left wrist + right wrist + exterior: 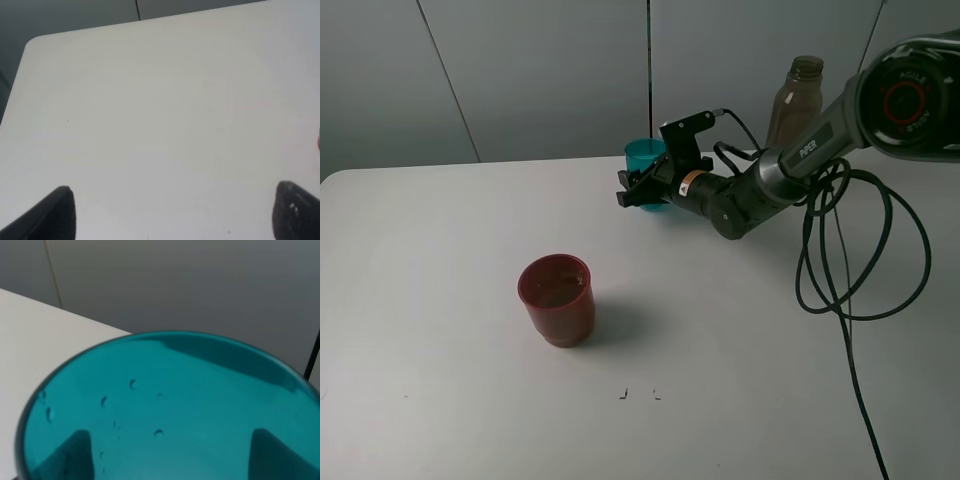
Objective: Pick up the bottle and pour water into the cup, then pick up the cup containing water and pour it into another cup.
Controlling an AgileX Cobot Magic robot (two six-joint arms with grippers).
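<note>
Where the high view looks down on the white table (440, 300), the right gripper (642, 186) holds the teal cup (644, 158), fingers closed on its sides; the cup's rim shows just beyond them. The bottle (794, 100) stands upright behind the arm, well back from the fingers. The red cup (558, 298) stands apart, nearer the camera, with bare table between it and the grip. Black cables (840, 260) loop beside the arm. Writing: "PIPER" on the forearm, "AGILE" on the joint cap.

Left wrist view: two dark fingers (55, 215) stand wide apart, nothing between them, bare table ahead.

Right wrist view: the teal cup fills the space between the fingers (75, 455), seen through its wall; droplets cling inside.
</note>
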